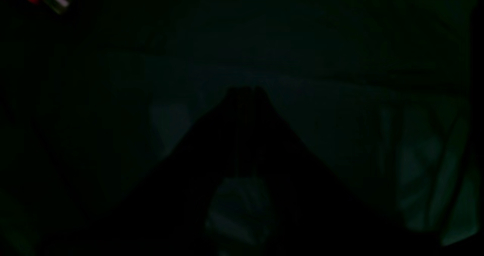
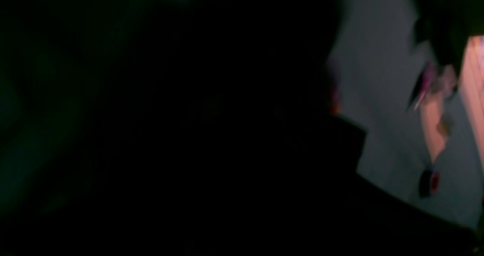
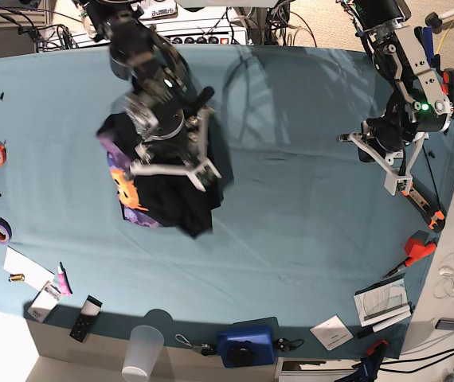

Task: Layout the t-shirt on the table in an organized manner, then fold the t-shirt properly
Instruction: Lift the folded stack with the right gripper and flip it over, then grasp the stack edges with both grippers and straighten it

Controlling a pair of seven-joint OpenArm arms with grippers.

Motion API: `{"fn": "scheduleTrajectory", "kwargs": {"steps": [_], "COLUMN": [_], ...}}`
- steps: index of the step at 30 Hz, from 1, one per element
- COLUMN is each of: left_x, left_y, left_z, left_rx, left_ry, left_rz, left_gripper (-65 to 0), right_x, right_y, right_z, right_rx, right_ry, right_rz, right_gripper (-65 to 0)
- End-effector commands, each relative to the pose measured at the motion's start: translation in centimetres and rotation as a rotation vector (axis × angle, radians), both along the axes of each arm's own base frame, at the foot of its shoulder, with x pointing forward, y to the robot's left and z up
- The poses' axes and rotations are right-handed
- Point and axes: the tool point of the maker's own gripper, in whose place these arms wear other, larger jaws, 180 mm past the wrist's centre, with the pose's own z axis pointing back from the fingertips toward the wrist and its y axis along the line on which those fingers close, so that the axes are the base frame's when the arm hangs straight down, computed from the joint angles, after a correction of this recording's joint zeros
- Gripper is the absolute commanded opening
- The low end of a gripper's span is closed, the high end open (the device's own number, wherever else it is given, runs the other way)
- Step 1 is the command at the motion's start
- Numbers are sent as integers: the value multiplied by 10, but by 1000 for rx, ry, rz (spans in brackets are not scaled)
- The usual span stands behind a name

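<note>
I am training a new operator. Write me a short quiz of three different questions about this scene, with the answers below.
1. True or false: the t-shirt lies flat and spread out on the table.
2. Which arm is over the t-shirt? A) left B) right C) both
3. Fill in: the print that shows on the t-shirt is purple and ____.

Key
1. False. It is bunched in a heap under the right gripper.
2. B. The left gripper is far away, near the table's other side, over bare cloth.
3. Orange.
</note>
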Motion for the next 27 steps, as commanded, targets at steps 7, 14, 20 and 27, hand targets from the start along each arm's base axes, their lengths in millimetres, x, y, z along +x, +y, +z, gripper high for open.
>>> {"fn": "scheduleTrajectory", "kwargs": {"steps": [7, 14, 20, 27], "left_x": [8, 8, 9, 5], "left_y": [0, 0, -4, -71], "left_z": [11, 11, 12, 39], "left_rx": [2, 3, -21, -259], "left_ry": [-48, -47, -53, -163], "left_rz": [-4, -4, -12, -306], "left_gripper": [-650, -650, -650, -650], "right_x": [-4, -11, 6, 10], "right_y": [5, -10, -53, -128], "right_z": [18, 11, 28, -5], "right_rx": [38, -28, -27, 123], "right_ry": [-57, -43, -146, 6], "right_rz": [17, -40, -228, -451], "right_gripper": [-483, -437, -459, -636]}}
